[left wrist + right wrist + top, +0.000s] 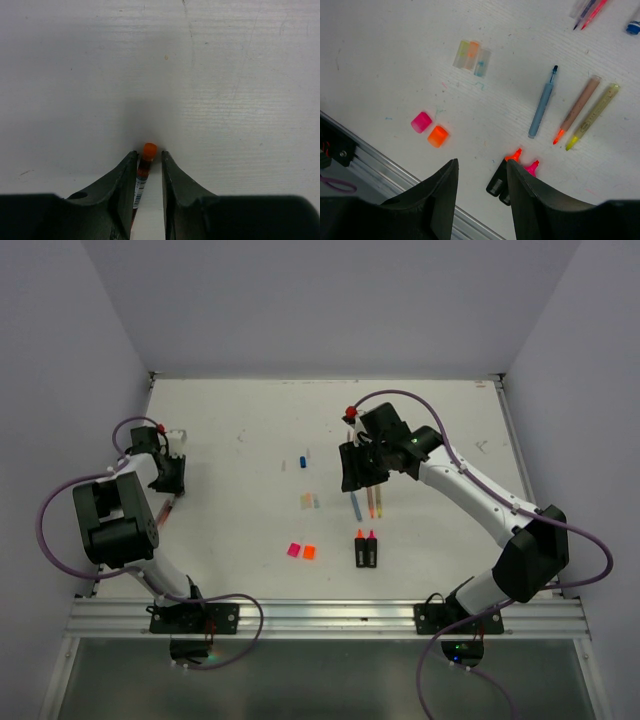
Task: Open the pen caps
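My left gripper [172, 478] is low over the table at the left. In the left wrist view, a thin pen with a small orange cap [149, 149] lies lengthwise between its fingers [126, 172]; it touches the left finger, with a gap to the right one. My right gripper [480, 167] is open and empty, hovering above the table's middle [356, 472]. Loose stubby pink [421, 122] and orange [438, 136] caps lie side by side. Three pale thin-pen caps [472, 55] lie together. A blue cap [303, 460] lies farther back.
Two uncapped black highlighter bodies [502, 180] lie beside my right finger, also seen from above [366, 550]. Uncapped blue [542, 106], orange [577, 109] and yellow [594, 116] pen barrels lie parallel. More thin pens [590, 9] lie beyond. The metal rail [320, 615] runs along the near edge.
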`<state>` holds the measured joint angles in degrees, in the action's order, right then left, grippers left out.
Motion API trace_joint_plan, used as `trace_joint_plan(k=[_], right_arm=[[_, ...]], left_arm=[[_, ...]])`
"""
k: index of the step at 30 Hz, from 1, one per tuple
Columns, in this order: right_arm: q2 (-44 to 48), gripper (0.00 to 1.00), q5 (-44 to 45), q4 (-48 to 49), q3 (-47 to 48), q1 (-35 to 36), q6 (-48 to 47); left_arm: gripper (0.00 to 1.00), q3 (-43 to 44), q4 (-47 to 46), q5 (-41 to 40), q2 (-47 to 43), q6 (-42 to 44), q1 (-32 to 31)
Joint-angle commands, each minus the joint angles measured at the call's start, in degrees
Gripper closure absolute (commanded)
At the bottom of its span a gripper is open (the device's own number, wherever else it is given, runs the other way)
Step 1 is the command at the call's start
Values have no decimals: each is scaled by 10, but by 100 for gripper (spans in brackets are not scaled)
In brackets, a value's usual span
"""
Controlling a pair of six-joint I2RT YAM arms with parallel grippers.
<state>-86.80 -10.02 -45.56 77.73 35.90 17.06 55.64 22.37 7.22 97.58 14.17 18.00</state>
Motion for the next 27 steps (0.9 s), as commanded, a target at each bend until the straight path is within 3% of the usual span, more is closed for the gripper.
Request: trace_joint_plan(k=[1, 27], right_arm=[[18, 53, 0, 12, 6, 2, 1], [30, 53, 4, 18, -3, 3, 2]], left_arm=[[72, 2, 26, 12, 0, -6, 4], [82, -15, 55, -13, 16, -24, -2]])
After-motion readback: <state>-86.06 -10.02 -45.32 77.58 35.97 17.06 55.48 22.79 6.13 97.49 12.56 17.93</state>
